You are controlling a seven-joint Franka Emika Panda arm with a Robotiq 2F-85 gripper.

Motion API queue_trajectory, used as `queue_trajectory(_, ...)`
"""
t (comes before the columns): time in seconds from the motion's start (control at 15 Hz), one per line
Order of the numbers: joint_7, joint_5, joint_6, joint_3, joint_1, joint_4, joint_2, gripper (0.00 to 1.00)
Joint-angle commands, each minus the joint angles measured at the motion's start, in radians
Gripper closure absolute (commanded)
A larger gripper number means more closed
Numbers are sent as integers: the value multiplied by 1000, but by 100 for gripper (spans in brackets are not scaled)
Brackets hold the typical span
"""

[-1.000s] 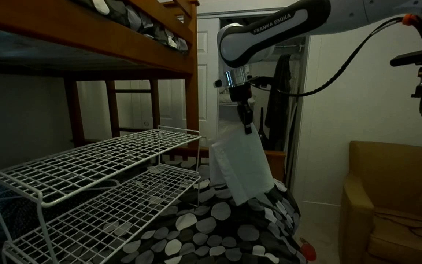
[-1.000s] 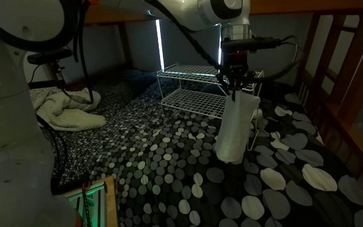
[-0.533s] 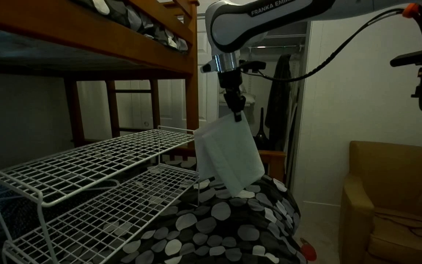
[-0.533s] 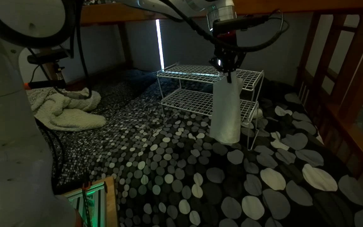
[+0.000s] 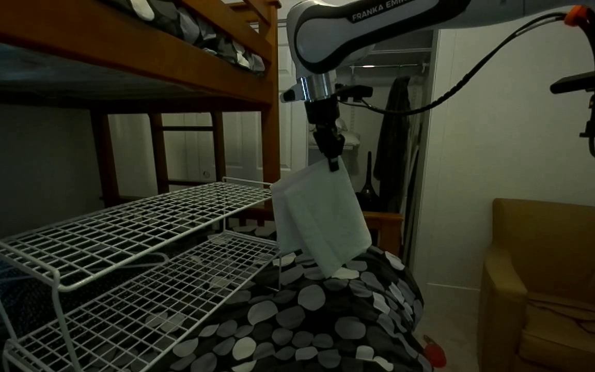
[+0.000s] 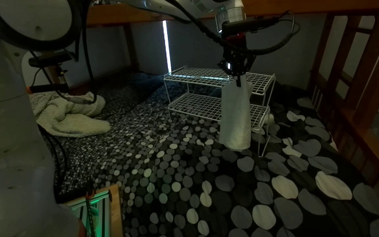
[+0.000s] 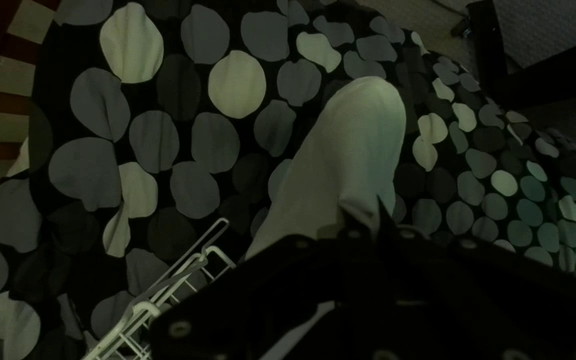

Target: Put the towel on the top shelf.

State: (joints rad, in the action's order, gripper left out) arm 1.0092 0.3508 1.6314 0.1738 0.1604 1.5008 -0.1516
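Note:
The towel [image 5: 323, 217], a pale folded cloth, hangs from my gripper [image 5: 334, 164] near the end of the white wire rack. My gripper is shut on the towel's upper edge; the fingers pinch it in the wrist view [image 7: 368, 215], where the towel [image 7: 363, 135] hangs down over the bedding. The top shelf [image 5: 142, 227] is the rack's upper wire tier. In an exterior view the towel [image 6: 236, 115] covers part of the top shelf [image 6: 258, 82] and lower tier. The gripper [image 6: 238, 81] is slightly above shelf level, and the towel's lower part hangs below it.
The lower wire tier [image 5: 173, 294] sits under the top shelf. Black spotted bedding [image 5: 297, 315] lies beneath. The brown bunk frame [image 5: 173, 62] runs above the rack. A fluffy blanket [image 6: 74, 121] lies on the bed. A tan armchair [image 5: 550, 248] stands off the bed.
My gripper has risen with the towel and moved closer to the rack. In the last half second it has barely moved.

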Motion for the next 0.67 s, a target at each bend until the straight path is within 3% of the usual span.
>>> queue_trajectory(0.0,58,13,-19,12,15,-23,29,99)
queue_trajectory(0.6,290,0,-9,36,39,-152,22,99)
